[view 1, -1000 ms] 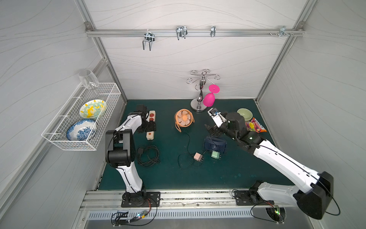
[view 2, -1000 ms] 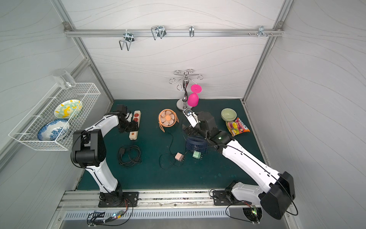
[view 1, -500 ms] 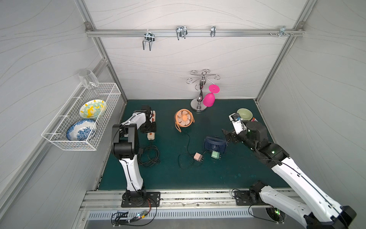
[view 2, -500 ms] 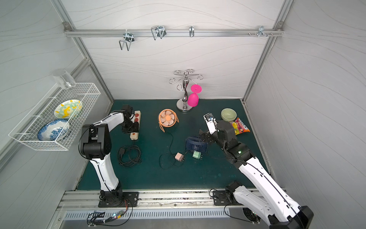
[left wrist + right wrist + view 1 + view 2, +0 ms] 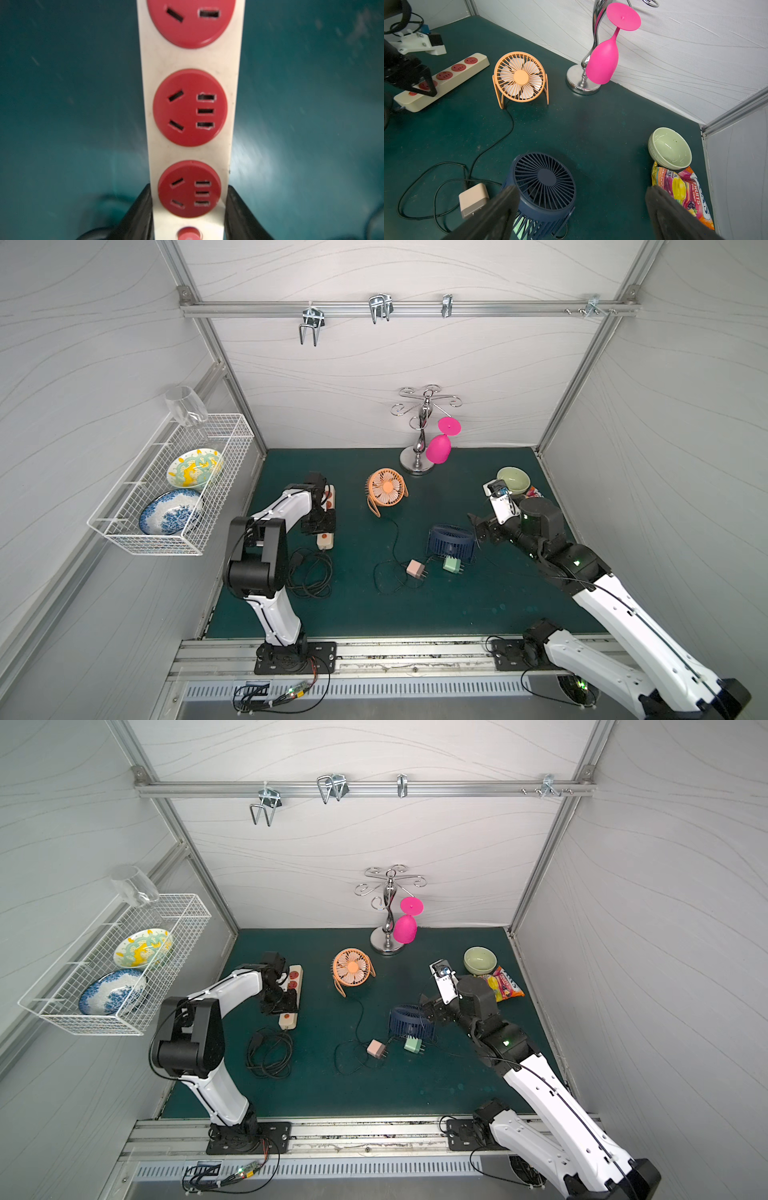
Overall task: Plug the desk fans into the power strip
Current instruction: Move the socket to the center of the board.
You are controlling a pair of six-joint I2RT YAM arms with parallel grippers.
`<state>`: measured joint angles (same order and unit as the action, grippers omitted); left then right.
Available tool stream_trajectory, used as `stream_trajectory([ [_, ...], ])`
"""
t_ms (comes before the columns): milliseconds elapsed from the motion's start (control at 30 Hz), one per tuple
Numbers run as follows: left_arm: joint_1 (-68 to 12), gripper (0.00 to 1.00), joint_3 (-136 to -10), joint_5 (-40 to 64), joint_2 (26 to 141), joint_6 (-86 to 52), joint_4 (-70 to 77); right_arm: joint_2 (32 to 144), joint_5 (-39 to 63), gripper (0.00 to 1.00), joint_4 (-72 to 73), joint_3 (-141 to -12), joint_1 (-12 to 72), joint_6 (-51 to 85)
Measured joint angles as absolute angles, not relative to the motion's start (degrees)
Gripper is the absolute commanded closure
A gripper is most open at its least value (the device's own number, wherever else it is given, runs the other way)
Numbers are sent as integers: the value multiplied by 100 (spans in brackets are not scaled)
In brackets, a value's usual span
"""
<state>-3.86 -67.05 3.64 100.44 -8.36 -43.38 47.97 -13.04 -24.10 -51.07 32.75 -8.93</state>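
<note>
On the left wall, a white wire basket with two patterned plates inside and a clear glass at its far corner. Below it, near the left edge of the green bench, the cream-white power strip, lying flat and running front to back, red round sockets up, red switch at the near end. Left fingers closed against both long sides of the strip at the socket nearest the switch, gripping it. In front of the strip, a loose coil of black cord. A bare lane of mat between the strip and the orange desk fan, upright, its thin black lead trailing forward to a pale pink plug adapter. Just beside that, a green plug, and next to it the navy desk fan. At the back wall, a chrome stand with a pink wine glass hung upside down. Right fingers spread wide, holding nothing, raised just beside the navy fan. Near the right wall, a pale green bowl, touching a candy bag printed "FRUITS OVAL CANDY". Across the near half of the bench, broad open mat.
</note>
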Motion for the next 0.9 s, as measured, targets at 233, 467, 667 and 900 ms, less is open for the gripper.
stream_trajectory([
  [233, -740, 63, -6110, 685, 9341, -1256, -4429, 4768, -1269, 1, -2451, -5078, 3269, -878],
  [467, -939, 64, -5859, 805, 9338, -1533, -4296, 4644, -996, 1, -2475, -4910, 3271, -845],
  [667, -1323, 63, -5739, 838, 9343, -1632, -4163, 4563, -626, 1, -2458, -4770, 3271, -834],
  [900, -1435, 52, -5728, 888, 9474, -1656, -4110, 4574, -49, 1, -2414, -4628, 3463, -834],
])
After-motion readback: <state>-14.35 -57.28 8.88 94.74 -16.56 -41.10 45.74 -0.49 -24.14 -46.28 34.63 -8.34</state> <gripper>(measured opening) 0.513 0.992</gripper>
